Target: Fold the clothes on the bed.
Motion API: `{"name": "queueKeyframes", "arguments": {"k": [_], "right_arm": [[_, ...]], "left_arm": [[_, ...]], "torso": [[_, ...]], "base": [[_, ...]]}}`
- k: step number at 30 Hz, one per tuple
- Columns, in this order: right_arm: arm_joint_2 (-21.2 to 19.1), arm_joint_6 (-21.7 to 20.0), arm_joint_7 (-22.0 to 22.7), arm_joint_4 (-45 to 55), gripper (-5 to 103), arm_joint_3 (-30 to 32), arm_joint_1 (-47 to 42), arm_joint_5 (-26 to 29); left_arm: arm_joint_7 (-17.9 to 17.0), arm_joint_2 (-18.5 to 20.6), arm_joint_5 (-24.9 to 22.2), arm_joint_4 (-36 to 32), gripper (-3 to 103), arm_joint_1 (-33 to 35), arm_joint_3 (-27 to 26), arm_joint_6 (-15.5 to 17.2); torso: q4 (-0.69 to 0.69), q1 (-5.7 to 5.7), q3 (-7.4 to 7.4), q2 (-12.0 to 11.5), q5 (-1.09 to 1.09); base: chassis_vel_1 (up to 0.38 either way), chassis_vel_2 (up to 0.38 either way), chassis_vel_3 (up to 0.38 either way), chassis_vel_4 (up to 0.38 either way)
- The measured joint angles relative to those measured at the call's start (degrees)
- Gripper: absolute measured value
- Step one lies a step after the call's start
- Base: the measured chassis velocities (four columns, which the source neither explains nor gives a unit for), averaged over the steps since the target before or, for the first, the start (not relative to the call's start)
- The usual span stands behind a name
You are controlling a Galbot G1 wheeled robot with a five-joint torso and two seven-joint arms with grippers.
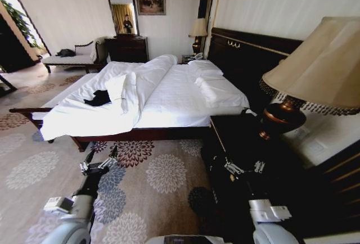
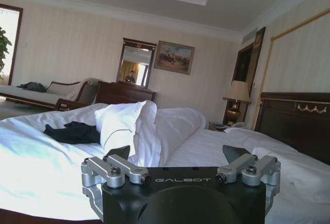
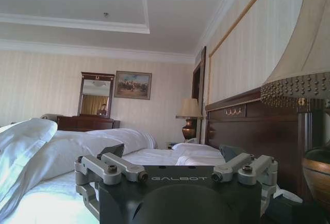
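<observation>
Both grippers, left (image 1: 112, 155) and right (image 1: 246, 168), are held open, the left above the carpet (image 1: 152, 182) and the right above the dark nightstand, well short of the bed (image 1: 169, 95) (T-shirt (image 1: 99, 98) crumpled on duvet (image 1: 84, 117)).

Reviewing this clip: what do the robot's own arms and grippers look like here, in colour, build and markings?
Both match. The left gripper and right gripper each have a black block body printed with white "GALBOT" lettering, silver metal linkage bars with dark bolts, and dark wedge-shaped fingertips. From the head camera the arms are black upper sections joined to pale grey rounded forearms, with silver brackets near each wrist.
</observation>
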Motion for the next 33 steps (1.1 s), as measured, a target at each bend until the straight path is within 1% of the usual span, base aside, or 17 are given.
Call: {"name": "queueKeyframes", "arguments": {"k": [33], "right_arm": [[0.4,0.4,-0.1,-0.1,100,-0.5,0.2,-0.2]], "left_arm": [[-0.1,-0.6,0.6,-0.5,100,0.9,0.0,-0.8]], "torso": [[0.0,0.0,0.0,0.0,0.0]], "base": [[-0.099,0.093,0.101,-0.099]]}}
